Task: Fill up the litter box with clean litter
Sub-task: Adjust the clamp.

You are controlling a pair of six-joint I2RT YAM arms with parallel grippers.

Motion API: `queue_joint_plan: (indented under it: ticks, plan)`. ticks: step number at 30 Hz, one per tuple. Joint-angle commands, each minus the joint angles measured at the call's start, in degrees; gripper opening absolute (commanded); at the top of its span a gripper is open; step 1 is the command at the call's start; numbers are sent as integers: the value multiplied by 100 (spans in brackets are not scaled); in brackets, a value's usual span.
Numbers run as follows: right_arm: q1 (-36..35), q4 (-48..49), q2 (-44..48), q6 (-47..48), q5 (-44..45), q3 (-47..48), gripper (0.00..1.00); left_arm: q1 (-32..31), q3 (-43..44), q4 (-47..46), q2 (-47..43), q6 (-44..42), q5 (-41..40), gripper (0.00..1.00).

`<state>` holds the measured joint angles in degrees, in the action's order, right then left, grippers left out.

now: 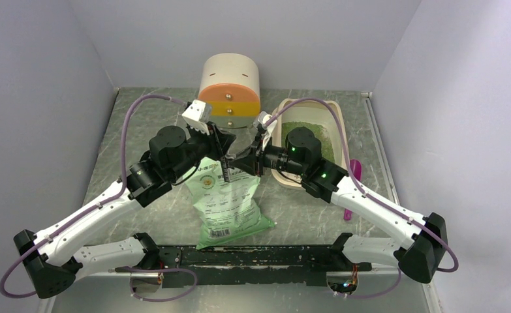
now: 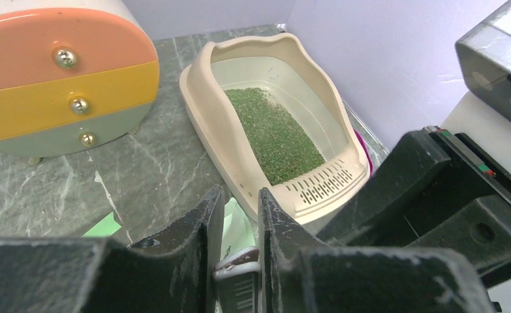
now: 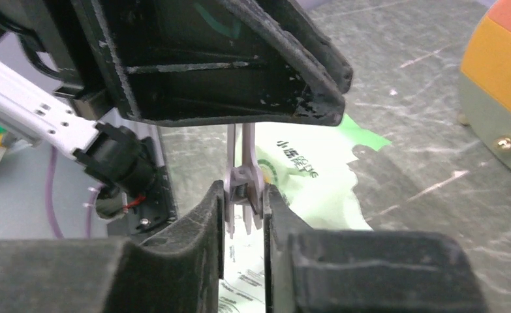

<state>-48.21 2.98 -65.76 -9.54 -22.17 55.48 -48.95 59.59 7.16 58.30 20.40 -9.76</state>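
Observation:
The beige litter box (image 1: 336,112) (image 2: 201,98) sits at the back right with a strip of green clean litter (image 1: 328,147) (image 2: 275,134) inside. The green printed bag (image 1: 230,202) (image 3: 308,186) lies in the middle, its top lying below where both grippers meet. My left gripper (image 1: 222,155) (image 2: 239,197) is shut above the bag, with a pale clip part between its fingers. Facing it, my right gripper (image 1: 245,163) (image 3: 245,190) is shut on the same lilac clip (image 3: 245,175) above the bag, just under the left gripper's body (image 3: 239,65).
A round beige-and-orange drawer unit (image 1: 230,91) (image 2: 57,78) (image 3: 500,91) stands at the back centre, left of the box. A magenta scoop (image 1: 356,171) lies right of the box, partly under the right arm. Purple walls close in three sides.

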Motion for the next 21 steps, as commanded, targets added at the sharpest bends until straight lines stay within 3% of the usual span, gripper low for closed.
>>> queue_joint_plan:
  ticks: [1,2,3,6,7,11,13,18,21]
  plan:
    - [14,163,32,125,61,57,4,-36,33,-96,-78,59,6,5]
    - [16,101,36,161,109,83,0,-44,24,-111,-88,48,12,5]
    - [13,30,34,241,155,120,0,-44,5,-136,-122,43,28,16]
    - [13,-94,51,373,275,210,0,-40,-65,-111,-272,-36,-35,83]
    - [21,-211,9,423,369,299,0,-44,-44,0,-320,-121,-87,95]
    - [76,-897,-289,776,973,680,0,-41,-90,564,-720,-175,-580,97]
    - [339,-837,-377,789,797,713,0,-44,-376,693,-1047,142,-1010,97]
    - [1457,-166,-982,503,-1808,930,0,-31,-885,1631,-1514,2089,-2218,97]
    - [1643,104,-1413,792,-2819,1223,0,-34,-951,2166,-1439,2536,-2456,97]
